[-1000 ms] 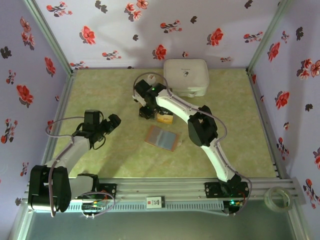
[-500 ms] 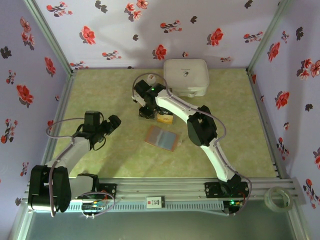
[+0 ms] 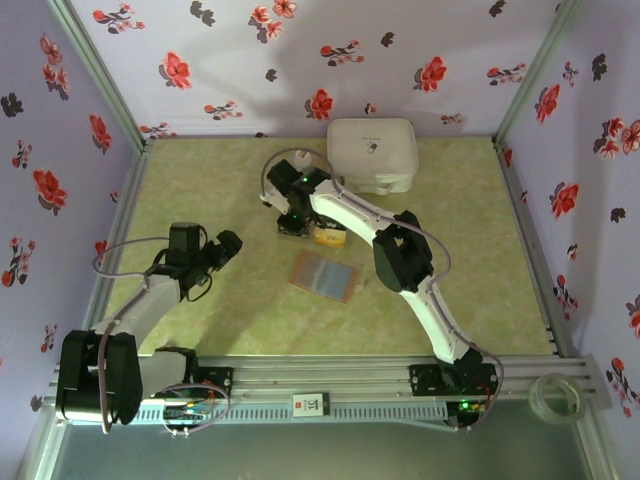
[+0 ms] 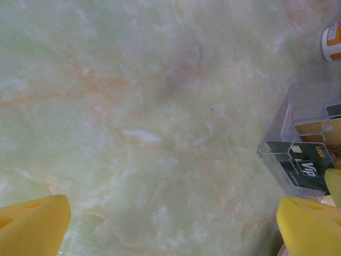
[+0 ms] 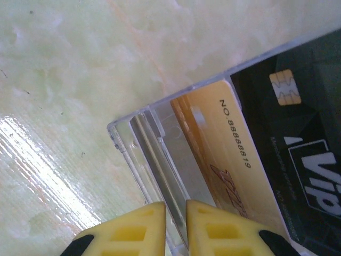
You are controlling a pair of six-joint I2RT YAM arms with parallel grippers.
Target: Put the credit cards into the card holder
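1. From above, the card holder (image 3: 325,275) is seen lying at the centre of the frame on the green marbled table (image 3: 200,180). It is a flat square with a grey face and a reddish-brown rim. A rounded white case (image 3: 372,155) is set at upper centre.
2. The credit cards (image 3: 330,238) are found just above the holder and apart from it, as a small orange patch beside the right gripper (image 3: 290,222).
3. Finer detail is supplied by the right wrist view, where a gold card (image 5: 224,144) printed with a number and a black card (image 5: 298,106) bearing a chip lie in a clear tray (image 5: 136,133) of glossy rigid plastic.
4. The right gripper's ribbed yellow fingers (image 5: 218,229) are drawn almost together at the lower edge. A tray wall runs into the slit between them, and whether it is clamped cannot be told.
5. The left gripper (image 4: 170,218) is spread wide over bare table. The tray corner and a white bottle (image 4: 333,42) are seen at right.
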